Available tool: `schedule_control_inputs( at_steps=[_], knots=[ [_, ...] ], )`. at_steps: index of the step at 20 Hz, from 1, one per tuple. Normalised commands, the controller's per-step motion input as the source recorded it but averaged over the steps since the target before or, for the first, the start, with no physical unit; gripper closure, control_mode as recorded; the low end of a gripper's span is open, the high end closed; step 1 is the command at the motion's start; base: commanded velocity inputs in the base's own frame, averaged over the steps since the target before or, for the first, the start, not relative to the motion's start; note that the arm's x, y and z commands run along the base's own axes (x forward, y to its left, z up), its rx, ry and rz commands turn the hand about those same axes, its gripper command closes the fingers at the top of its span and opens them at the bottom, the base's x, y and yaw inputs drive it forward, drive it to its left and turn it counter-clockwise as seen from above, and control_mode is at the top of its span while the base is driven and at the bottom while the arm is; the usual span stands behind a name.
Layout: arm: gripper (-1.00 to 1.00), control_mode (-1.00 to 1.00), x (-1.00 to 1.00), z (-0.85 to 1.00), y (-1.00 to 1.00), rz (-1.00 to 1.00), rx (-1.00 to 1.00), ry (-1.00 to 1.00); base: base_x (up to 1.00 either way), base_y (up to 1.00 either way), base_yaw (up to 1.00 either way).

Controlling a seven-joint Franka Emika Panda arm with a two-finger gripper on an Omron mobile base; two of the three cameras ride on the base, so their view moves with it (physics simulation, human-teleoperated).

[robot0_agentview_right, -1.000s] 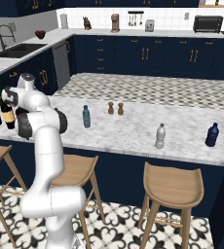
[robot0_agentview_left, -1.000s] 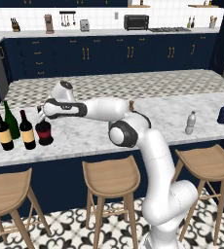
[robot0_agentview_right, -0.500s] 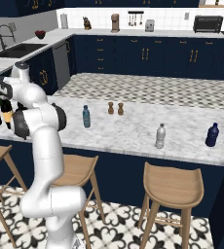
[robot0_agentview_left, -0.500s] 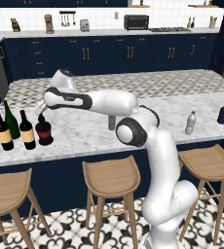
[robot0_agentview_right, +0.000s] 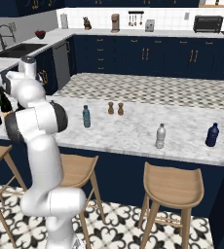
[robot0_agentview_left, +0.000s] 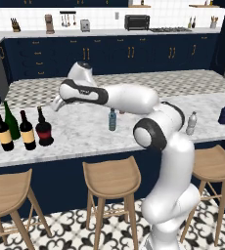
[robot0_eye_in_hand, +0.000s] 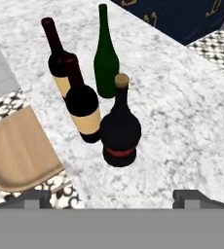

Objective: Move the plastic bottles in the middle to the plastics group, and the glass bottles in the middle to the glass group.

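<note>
Dark squat bottle (robot0_eye_in_hand: 120,130) stands free on the bench (robot0_eye_in_hand: 182,121), just ahead of the pincer (robot0_eye_in_hand: 114,197). Its tips sit wide apart, holding nothing.

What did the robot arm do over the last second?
The gripper has lifted up and away from the squat red-banded bottle, which it was next to a second ago, and hangs free above the counter. That bottle, its three neighbours and the small blue bottle stayed put.
</note>
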Motion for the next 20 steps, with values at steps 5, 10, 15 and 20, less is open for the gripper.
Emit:
schedule_control_inputs(
  at_steps=[5,10,15,20],
  knots=[
    [-1.00,-1.00,-0.27,0.08,-1.00,-0.20,0.00,0.11,0.00,0.00,0.00],
    [-1.00,-1.00,-0.45,0.05,-1.00,-0.28,0.00,0.13,0.00,0.00,0.00],
    [-1.00,-1.00,-0.06,0.00,-1.00,-0.35,-0.01,0.24,0.00,0.00,0.00],
    [-1.00,-1.00,0.00,0.00,-1.00,-0.42,-0.03,0.33,0.00,0.00,0.00]
  ],
)
